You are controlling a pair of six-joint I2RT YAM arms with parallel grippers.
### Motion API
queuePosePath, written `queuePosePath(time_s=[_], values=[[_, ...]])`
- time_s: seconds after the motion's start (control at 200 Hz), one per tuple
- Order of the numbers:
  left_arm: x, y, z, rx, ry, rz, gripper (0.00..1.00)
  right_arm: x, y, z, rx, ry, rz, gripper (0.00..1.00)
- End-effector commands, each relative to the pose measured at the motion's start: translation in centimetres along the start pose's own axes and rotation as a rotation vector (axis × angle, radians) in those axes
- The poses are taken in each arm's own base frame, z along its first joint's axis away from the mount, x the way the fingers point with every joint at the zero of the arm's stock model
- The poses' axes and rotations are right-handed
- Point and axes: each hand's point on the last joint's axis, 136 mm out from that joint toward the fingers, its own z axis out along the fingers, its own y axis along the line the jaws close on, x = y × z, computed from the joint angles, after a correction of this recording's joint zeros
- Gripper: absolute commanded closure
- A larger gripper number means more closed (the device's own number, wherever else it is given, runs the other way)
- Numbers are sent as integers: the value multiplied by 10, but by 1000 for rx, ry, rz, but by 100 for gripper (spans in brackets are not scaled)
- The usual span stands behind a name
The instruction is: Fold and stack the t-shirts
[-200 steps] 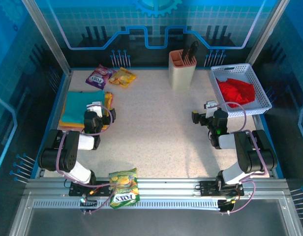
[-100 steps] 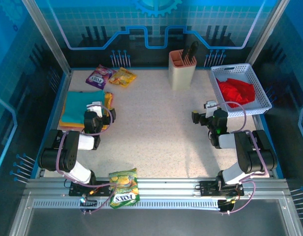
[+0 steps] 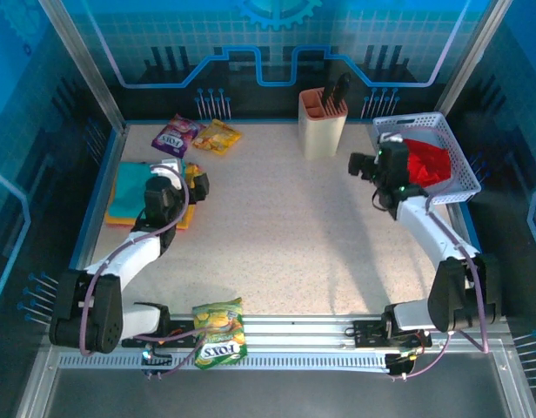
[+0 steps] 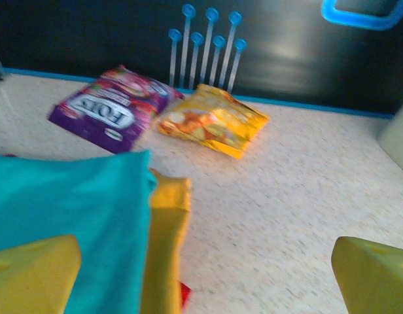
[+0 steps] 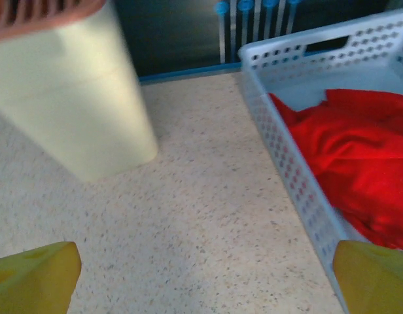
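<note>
1. The left gripper (image 4: pixel 201 278) is wide open and holds nothing. Its yellow fingertips (image 4: pixel 31 275) hang over the right edge of a folded teal t-shirt (image 4: pixel 64 209) on the left side of the table (image 5: pixel 188 216).
2. The teal shirt lies on a folded orange-yellow t-shirt (image 4: pixel 165 242), whose edge sticks out on the right.
3. The right gripper (image 5: pixel 205 275) is also wide open and empty, above bare table just beside a white basket (image 5: pixel 280 150).
4. A red t-shirt (image 5: pixel 358 170) lies crumpled inside the basket.
5. A purple snack packet (image 4: pixel 110 108) and a yellow snack packet (image 4: pixel 211 121) lie near the back wall.
6. A cream holder (image 5: pixel 77 111) stands left of the basket.
</note>
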Motion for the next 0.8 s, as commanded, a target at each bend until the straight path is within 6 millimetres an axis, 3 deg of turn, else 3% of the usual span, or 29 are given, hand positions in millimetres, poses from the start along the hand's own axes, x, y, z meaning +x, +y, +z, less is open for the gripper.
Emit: queuePosePath(time_s=[0.0, 0.15, 0.295, 0.415, 0.796], values=[[20, -24, -11, 61, 159, -58, 1, 18, -38, -11, 121, 195, 210, 0], [30, -48, -19, 100, 290, -112, 1, 4, -71, -1, 208, 195, 338, 0], [38, -72, -32, 160, 344, -81, 1, -1, -103, 29, 314, 209, 408, 0], [45, -84, -39, 185, 369, -76, 1, -1, -117, 56, 357, 225, 471, 1], [65, -95, -63, 231, 415, -108, 1, 29, -152, 126, 472, 329, 509, 12]])
